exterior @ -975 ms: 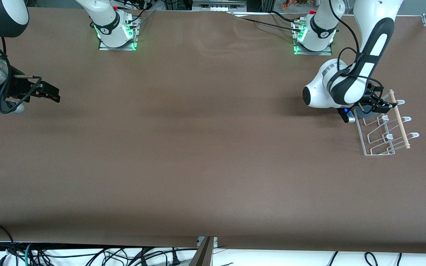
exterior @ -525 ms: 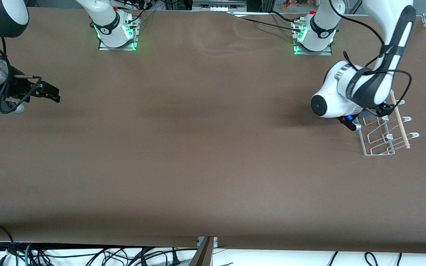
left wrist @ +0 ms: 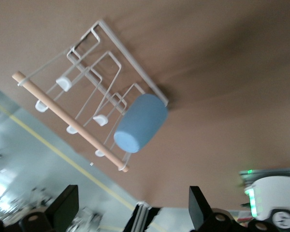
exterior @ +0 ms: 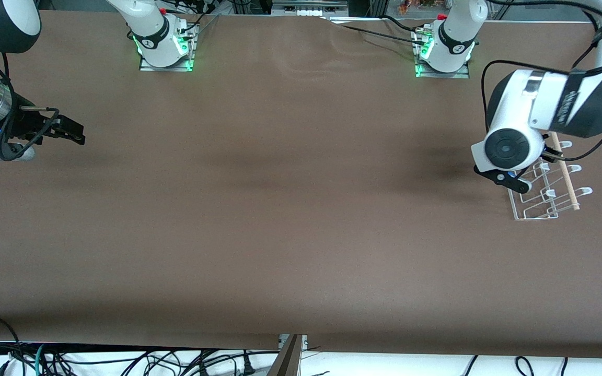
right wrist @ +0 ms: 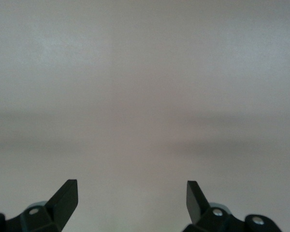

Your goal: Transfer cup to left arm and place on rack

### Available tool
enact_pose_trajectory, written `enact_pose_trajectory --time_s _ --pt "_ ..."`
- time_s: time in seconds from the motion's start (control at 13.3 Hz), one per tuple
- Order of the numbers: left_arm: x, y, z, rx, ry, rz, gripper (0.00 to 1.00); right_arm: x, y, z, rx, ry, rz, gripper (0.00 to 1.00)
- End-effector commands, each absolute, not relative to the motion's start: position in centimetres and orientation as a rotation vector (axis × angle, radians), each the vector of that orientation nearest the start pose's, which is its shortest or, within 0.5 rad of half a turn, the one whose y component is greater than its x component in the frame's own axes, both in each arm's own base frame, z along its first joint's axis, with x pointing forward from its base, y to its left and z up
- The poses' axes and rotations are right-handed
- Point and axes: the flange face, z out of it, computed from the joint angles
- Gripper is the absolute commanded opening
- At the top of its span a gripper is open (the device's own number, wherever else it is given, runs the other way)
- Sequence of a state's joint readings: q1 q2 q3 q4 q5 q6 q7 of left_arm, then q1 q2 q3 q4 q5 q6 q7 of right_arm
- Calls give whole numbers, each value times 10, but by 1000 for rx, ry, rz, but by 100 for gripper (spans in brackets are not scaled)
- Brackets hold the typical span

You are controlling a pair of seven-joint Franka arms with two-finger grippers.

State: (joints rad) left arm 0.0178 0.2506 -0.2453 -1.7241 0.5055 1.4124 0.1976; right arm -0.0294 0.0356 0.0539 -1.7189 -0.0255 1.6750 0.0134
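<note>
The light-blue cup [left wrist: 140,123] lies on its side on the pegs of the white wire rack [left wrist: 101,63], at the rack's end farther from the front camera, beside the wooden dowel [left wrist: 67,121]. My left gripper [left wrist: 130,210] hangs above it, open and empty, apart from the cup. In the front view the left arm's wrist [exterior: 507,149] covers that end of the rack [exterior: 546,201], so the cup is hidden there. My right gripper [exterior: 73,133] waits open and empty over the table at the right arm's end, its fingers [right wrist: 65,198] spread over bare cloth.
The brown table [exterior: 290,209] stretches between the two arms. The rack stands close to the table's edge at the left arm's end. Both arm bases [exterior: 165,47] [exterior: 442,49] glow green along the edge farthest from the front camera. Cables [exterior: 123,360] hang below the nearest edge.
The left arm's wrist has risen and swung from beside the rack to over its end, toward the table's edge. The cup stays on the rack. The right arm has not moved.
</note>
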Motion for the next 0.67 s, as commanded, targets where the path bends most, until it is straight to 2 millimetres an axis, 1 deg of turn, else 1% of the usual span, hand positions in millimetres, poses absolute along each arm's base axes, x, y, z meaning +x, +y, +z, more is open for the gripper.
enact_pose_trajectory --time_s 0.0,0.07,0.15,0.22,0.3,0.45,0.53,0.6 --pt "582 -86 462 -2609 663 632 100 569 9 547 -3176 -49 133 99" --pt "586 -104 483 -2622 690 560 100 569 9 547 -3176 -49 133 99" --pt "593 -115 510 -2655 699 473 100 569 9 547 -3176 -50 136 99" --pt "601 -118 517 -2710 701 443 100 569 9 547 -3176 -50 136 99" --pt "607 -117 528 -2773 698 411 100 569 9 547 -3176 -50 133 99" --pt "610 -118 546 -2819 692 357 100 569 9 547 -3176 -50 133 99" --pt "612 -111 554 -2844 675 333 100 569 9 547 -3176 -50 133 99" --pt "615 -104 557 -2915 651 308 100 569 9 547 -3176 -50 136 99"
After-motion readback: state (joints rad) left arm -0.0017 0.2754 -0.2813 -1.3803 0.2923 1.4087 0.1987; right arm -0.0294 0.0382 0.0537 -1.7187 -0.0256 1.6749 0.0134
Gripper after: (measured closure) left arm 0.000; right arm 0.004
